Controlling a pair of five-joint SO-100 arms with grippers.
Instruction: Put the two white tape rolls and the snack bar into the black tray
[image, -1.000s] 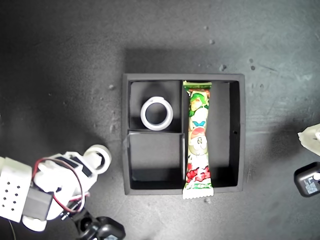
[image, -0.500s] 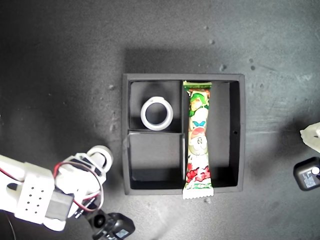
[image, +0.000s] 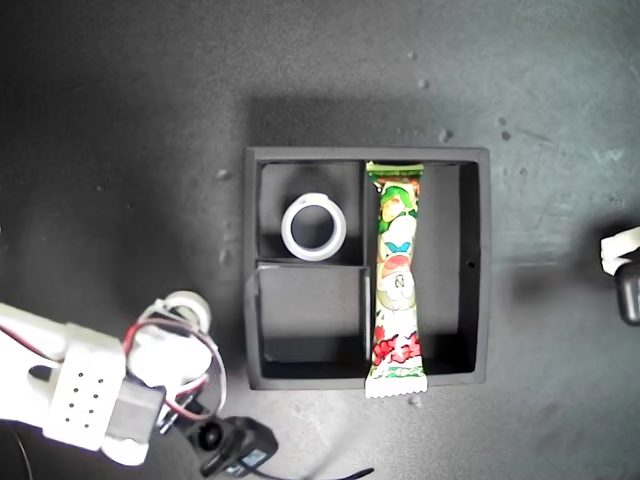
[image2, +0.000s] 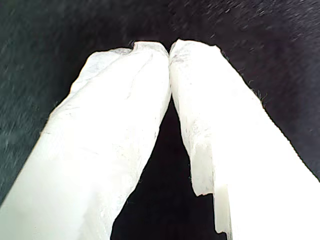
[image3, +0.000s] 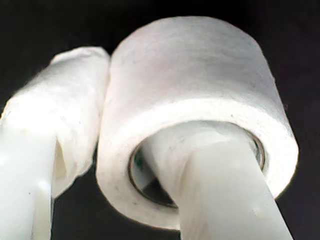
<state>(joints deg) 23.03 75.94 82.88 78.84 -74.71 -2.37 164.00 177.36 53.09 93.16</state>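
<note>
Holding the smaller tape roll (image3: 200, 115), my second gripper (image: 180, 325) has 1 finger threaded through the roll's core and the other pressed against its outer wall, so the roll is pinched by its wall. Compared with 1 second ago, this arm's body has moved rightward in the exterior view, toward the tray, but the roll has not come nearer: it sat just beside the tray's outer wall then and now sits a little farther from the black tray (image: 476, 270), partly hidden under the arm's body and red wires. That suggests the roll is lifted or being repositioned, not released.

The wider tape roll (image: 313, 227) lies flat in 1 small square compartment, at the exterior view's upper left of the tray. The snack bar (image: 396, 282) lies along the long compartment against its divider, only its lower crimped end riding over the tray wall. The second small compartment is bare.

My first gripper (image2: 170, 50) has its fingers pressed together on nothing, over dark worktop (image: 120, 120); the arm at the exterior view's right edge has drawn almost out of sight.

By my reading, 2 of 3 things are placed, and carrying the held roll over to the bare compartment is what remains.
</note>
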